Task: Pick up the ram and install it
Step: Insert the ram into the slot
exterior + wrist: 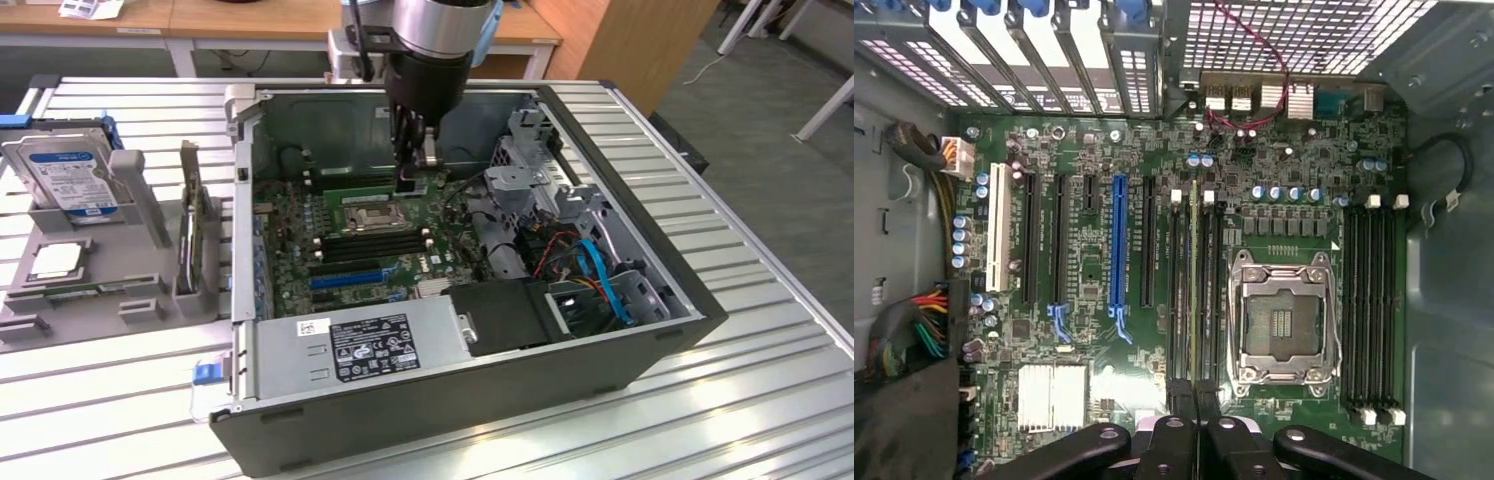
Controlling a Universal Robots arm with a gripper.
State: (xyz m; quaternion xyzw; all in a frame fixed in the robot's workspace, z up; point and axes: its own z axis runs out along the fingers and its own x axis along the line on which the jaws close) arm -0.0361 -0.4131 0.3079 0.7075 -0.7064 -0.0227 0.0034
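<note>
Pinching ram [1194, 280] w/ gripper [1194, 400] pressed almost together, straight under the wrist. Standing on edge well above slot beside CPU socket [1278, 318], long axis along slot, reaching to exterior view's left from the grip. Beyond socket, far slots [1369, 305] bare.

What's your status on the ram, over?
Pincer shut, down inside case. Ram edge-up beside CPU socket, pincer at its end. No obstruction seen.

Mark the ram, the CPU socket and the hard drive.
the ram [358, 186], exterior view, middle of its green board.
the CPU socket [1279, 320], wrist view, its contact field.
the hard drive [60, 172], exterior view, its label.
</note>
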